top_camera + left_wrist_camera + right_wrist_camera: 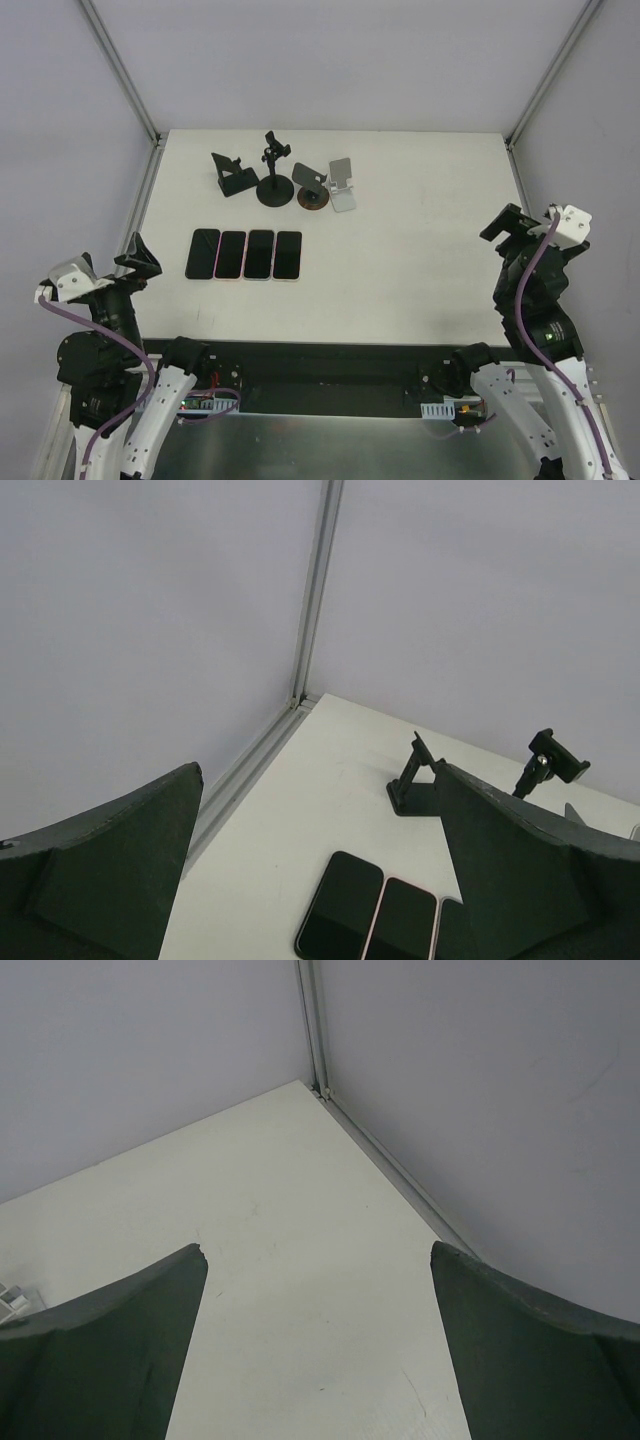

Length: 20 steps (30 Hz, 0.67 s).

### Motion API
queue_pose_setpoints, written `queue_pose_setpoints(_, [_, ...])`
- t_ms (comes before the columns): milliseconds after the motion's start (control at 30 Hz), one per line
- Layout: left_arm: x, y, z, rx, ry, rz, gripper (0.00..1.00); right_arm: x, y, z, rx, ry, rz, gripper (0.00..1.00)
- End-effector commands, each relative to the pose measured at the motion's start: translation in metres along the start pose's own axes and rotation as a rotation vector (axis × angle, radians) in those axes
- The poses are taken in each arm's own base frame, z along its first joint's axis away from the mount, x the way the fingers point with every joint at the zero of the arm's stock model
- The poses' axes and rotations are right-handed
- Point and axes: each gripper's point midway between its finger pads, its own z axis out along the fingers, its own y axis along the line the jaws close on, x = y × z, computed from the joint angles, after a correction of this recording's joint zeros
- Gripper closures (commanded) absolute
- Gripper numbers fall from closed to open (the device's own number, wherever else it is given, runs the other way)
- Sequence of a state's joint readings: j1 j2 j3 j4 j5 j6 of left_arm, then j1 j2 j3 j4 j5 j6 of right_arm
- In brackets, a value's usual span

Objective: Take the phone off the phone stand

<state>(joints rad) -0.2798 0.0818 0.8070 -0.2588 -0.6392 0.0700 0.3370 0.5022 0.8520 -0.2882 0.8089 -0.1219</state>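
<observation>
Several dark phones (244, 254) lie flat in a row on the white table (420, 260), left of centre. Several stands are lined up behind them: a black folding stand (231, 175), a black clamp stand (273, 180) on a round base, a grey stand (311, 187) on a brown base, and a silver stand (343, 184). I see no phone resting on any stand. My left gripper (140, 262) is open and empty at the near left edge. Its wrist view shows the phones (340, 905) and the folding stand (410, 780). My right gripper (510, 225) is open and empty at the right edge.
Grey enclosure walls with metal corner posts (120, 70) surround the table. The right wrist view shows bare tabletop (300, 1260), the far right corner and a sliver of the silver stand (14, 1298) at the left edge.
</observation>
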Motion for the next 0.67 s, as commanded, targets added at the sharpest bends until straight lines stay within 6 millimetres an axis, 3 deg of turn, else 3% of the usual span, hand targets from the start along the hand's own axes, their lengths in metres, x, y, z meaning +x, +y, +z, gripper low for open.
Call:
queue_pose_setpoints(0, [-0.0106,0.0024,-0.0018,-0.005,-0.052,-0.028,0.01,-0.0057,-0.0064,-0.0024,0.022,-0.013,0.009,0.04])
queue_pose_setpoints(633, [-0.0116,0.0038,-0.0103,0.016,-0.076,-0.071,0.01,0.003,0.0018,-0.004,-0.011,0.034,0.052,0.04])
